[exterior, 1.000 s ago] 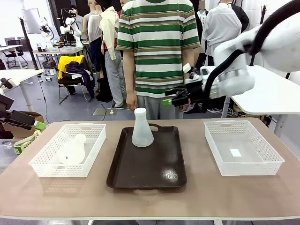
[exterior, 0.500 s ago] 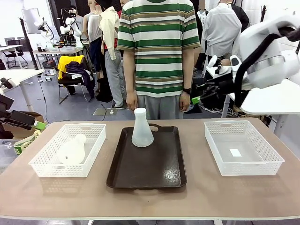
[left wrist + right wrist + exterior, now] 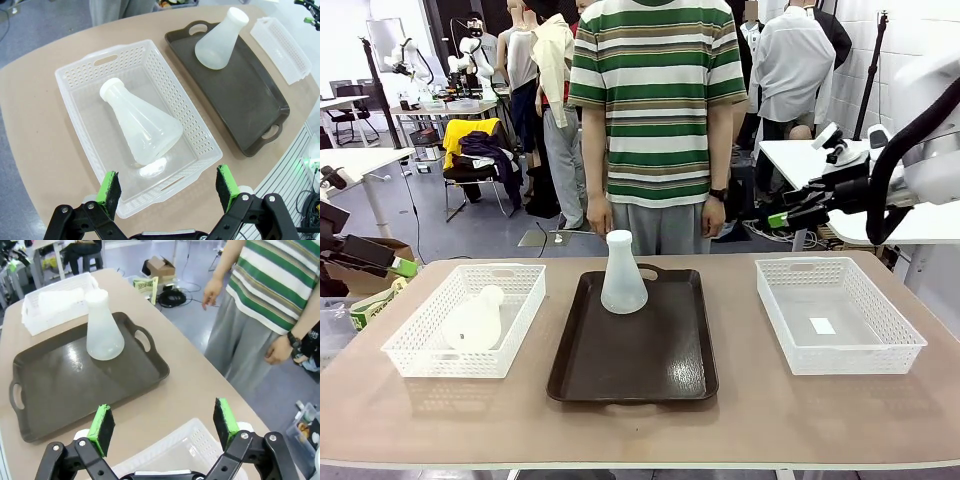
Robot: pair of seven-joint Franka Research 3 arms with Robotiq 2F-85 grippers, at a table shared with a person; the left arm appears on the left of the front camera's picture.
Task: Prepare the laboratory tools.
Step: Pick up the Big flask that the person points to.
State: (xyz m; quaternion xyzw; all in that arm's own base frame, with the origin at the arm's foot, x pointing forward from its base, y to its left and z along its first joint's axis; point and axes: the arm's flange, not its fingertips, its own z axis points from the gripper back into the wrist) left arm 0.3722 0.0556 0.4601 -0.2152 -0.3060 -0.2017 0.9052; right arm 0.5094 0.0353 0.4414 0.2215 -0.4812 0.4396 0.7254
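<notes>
Now: both jaws open, empty. One flask [image 3: 622, 275] stands on the tray [image 3: 640, 360], frame centre; second flask [image 3: 475, 320] lies in the basket [image 3: 445, 362], lower left. Watch: your pinch may slip off its taper.

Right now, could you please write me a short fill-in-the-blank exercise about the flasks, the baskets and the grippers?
1. The flask on the brown tray stands ____.
2. The other flask lies on its side in the basket on the robot's ____.
3. The second basket holds ____ flasks.
4. The left gripper and the right gripper are both ____ and hold nothing.

Missing words: upright; left; no; open.
</notes>
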